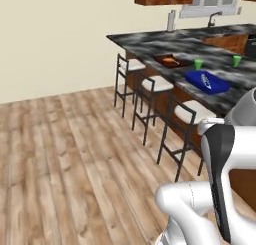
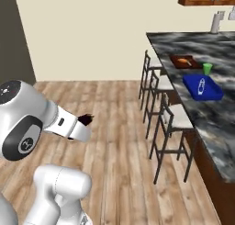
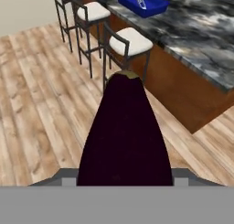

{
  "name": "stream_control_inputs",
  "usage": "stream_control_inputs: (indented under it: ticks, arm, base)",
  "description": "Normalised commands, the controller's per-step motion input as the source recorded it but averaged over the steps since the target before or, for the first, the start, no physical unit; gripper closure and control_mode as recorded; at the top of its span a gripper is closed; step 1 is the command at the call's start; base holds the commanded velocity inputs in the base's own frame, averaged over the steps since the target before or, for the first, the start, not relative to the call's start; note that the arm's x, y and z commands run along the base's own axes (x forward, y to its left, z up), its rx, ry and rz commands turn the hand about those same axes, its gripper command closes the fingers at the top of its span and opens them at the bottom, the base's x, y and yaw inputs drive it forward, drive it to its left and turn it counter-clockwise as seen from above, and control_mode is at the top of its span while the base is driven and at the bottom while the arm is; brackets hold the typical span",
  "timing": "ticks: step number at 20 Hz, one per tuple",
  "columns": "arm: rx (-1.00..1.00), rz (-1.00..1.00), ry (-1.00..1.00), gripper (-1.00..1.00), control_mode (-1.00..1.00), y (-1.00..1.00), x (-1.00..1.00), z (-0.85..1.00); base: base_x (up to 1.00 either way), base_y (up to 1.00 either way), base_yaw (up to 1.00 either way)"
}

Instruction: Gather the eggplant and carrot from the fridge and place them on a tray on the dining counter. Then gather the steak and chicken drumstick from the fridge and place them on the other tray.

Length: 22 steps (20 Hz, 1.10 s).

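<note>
- Gripper (image 3: 124,179) of ours pinches the eggplant (image 3: 124,136), a smooth, dark purple teardrop pointing ahead, carried for delivery.
- Beyond it, wood-plank floor and white-cushioned stools (image 3: 130,41) line the counter (image 3: 201,40), glossy marbled black stone.
- On top sit the brown wooden tray (image 1: 172,60), carrot (image 2: 183,61) inside, our likely target, and the blue tray (image 1: 207,82).

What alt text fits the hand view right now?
A dark purple eggplant held in the gripper rises up the middle, pointing toward white-seated stools along the marbled dining counter, where a blue tray sits.
</note>
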Motion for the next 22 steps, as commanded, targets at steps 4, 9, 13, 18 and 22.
stream_control_inputs:
  ticks: [4,9,13,18,22]
  arm:
    - [0.0,0.0,0.0,1.0,1.0,0.0,0.0,0.0]
    - [0.0,0.0,0.0,1.0,1.0,0.0,0.0,0.0]
    - [0.0,0.0,0.0,1.0,1.0,0.0,0.0,0.0]
    - [0.0,0.0,0.0,1.0,1.0,0.0,0.0,0.0]
    - [0.0,0.0,0.0,1.0,1.0,0.0,0.0,0.0]
  base:
    - [0.83,0.65,-0.41]
    - [0.78,0.71,-0.4]
    - [0.71,0.62,-0.37]
    - [0.83,0.71,-0.36]
    - [0.85,0.54,-0.3]
